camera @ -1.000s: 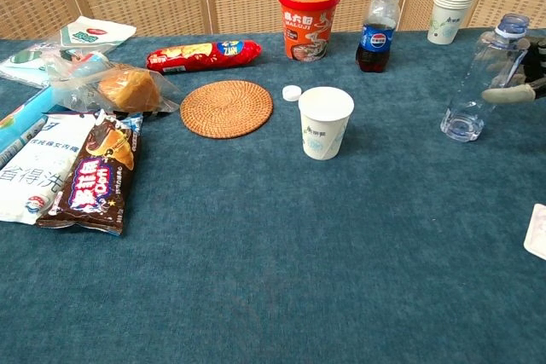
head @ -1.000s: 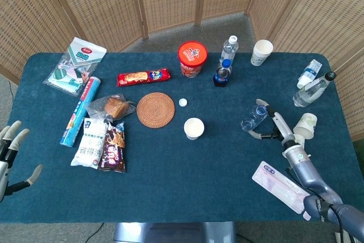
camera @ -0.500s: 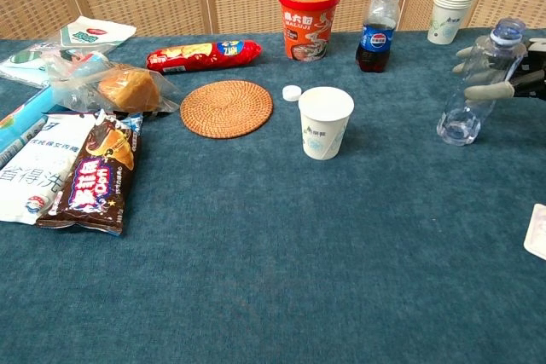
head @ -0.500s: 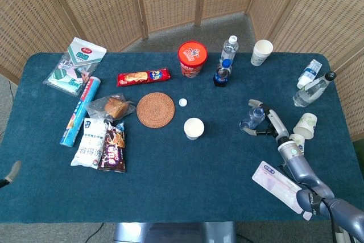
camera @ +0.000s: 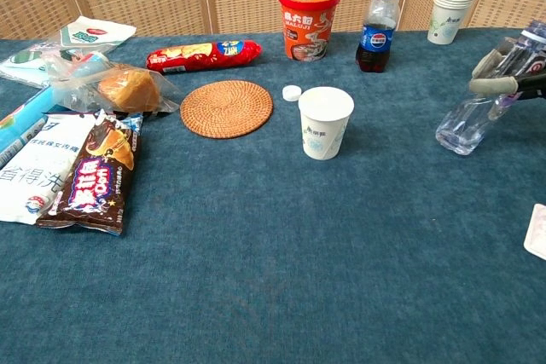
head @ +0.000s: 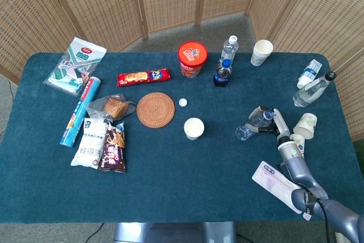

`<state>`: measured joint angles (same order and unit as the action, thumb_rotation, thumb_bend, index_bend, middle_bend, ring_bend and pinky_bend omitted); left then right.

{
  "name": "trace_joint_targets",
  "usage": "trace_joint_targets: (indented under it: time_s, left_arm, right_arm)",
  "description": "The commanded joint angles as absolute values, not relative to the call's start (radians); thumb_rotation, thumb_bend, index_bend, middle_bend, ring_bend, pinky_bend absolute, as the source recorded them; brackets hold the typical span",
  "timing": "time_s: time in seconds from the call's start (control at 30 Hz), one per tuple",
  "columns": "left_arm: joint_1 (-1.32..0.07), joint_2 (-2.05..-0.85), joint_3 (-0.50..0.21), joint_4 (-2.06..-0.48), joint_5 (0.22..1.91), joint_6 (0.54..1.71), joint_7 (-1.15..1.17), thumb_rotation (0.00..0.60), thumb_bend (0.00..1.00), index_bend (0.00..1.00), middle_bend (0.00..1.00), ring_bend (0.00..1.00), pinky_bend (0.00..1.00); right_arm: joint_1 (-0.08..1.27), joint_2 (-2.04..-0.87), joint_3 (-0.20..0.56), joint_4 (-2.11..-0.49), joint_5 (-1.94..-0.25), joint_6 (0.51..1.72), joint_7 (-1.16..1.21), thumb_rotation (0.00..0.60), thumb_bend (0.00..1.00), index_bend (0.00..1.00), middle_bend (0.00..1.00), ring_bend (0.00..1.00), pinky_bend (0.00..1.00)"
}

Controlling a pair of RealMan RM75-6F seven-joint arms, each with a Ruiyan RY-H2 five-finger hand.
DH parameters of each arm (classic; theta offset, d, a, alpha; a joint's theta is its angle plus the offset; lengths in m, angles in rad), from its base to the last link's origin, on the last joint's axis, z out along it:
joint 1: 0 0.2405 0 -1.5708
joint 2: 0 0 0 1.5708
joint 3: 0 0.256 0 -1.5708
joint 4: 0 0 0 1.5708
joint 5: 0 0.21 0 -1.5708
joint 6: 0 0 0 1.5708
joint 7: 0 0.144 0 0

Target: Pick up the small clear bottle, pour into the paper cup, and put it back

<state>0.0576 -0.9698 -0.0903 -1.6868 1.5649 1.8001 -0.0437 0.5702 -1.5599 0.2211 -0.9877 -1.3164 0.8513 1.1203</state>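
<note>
Since the earlier frames the small clear bottle (head: pixel 253 123) has tipped from upright to a clear slant, its base swung toward the paper cup (head: pixel 194 128), and the left hand has dropped out of the head view. The bottle is see-through ribbed plastic, seemingly lifted just off the felt-like blue bench (head: pixel 187 180), though the angle leaves that uncertain. The cup is a white tapered cylinder. The right hand (head: pixel 272 124) reaches in from the right, fingers (camera: pixel 493 85) wrapped around the bottle's upper body.
</note>
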Motion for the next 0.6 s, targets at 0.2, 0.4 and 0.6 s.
trace_joint_targets:
  time_s: [0.2,0.4,0.6]
  left_arm:
    - [0.045,-0.966,-0.097,-1.699,1.566,1.78,-0.033,0.37,0.38,0.09,0.07,0.0,0.03]
    - [0.032,-0.971,-0.099,-1.706,1.579,1.763,-0.023,0.37,0.38,0.09,0.07,0.0,0.03]
    - [0.015,-0.979,-0.099,-1.71,1.595,1.745,-0.013,0.371,0.38,0.09,0.07,0.0,0.04]
  right_arm:
    - [0.552,-1.547,0.217,-1.013,-1.343,0.91,1.06,0.6,0.23,0.6,0.56,0.51,0.61]
    - [0.552,-1.494,0.212,-1.101,-1.365,0.945,0.938,0.6,0.23,0.6,0.57,0.52,0.62]
    - [0.559,-1.421,0.222,-1.256,-1.347,0.947,0.77,0.6,0.23,0.6,0.58,0.54,0.63]
